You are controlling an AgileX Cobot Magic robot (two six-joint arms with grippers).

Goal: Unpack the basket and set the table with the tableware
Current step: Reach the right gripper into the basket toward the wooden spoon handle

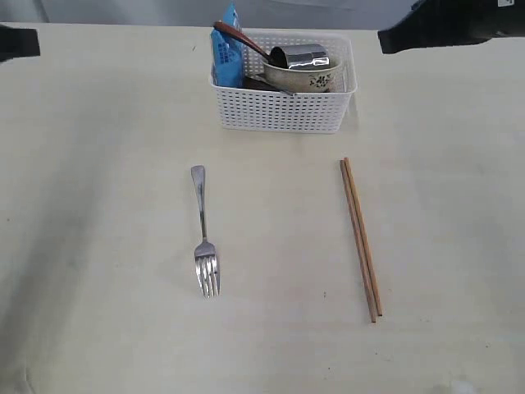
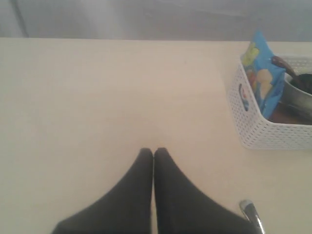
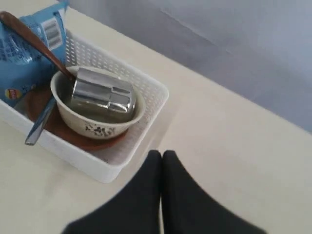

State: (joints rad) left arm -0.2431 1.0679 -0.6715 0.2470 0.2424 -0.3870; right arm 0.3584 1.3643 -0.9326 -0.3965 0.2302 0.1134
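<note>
Unpacking in progress: fork (image 1: pixel 204 238) at 7 o'clock and chopsticks (image 1: pixel 360 238) at 5 o'clock of the basket (image 1: pixel 279 111), your left gripper (image 2: pixel 154 150) and right gripper (image 3: pixel 162 153) empty with jaws pressed together, so you likely open one over the mug (image 1: pixel 305 57) next.

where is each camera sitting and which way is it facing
Exterior: high above the table, facing down toward the basket, fork and chopsticks; left arm and right arm show in the upper corners.
Left wrist: high over bare table, facing along it with the basket to one side; left jaws shut.
Right wrist: close beside the basket, looking down on the bowl and mug; right jaws shut.
Shared: all three show the basket.
</note>
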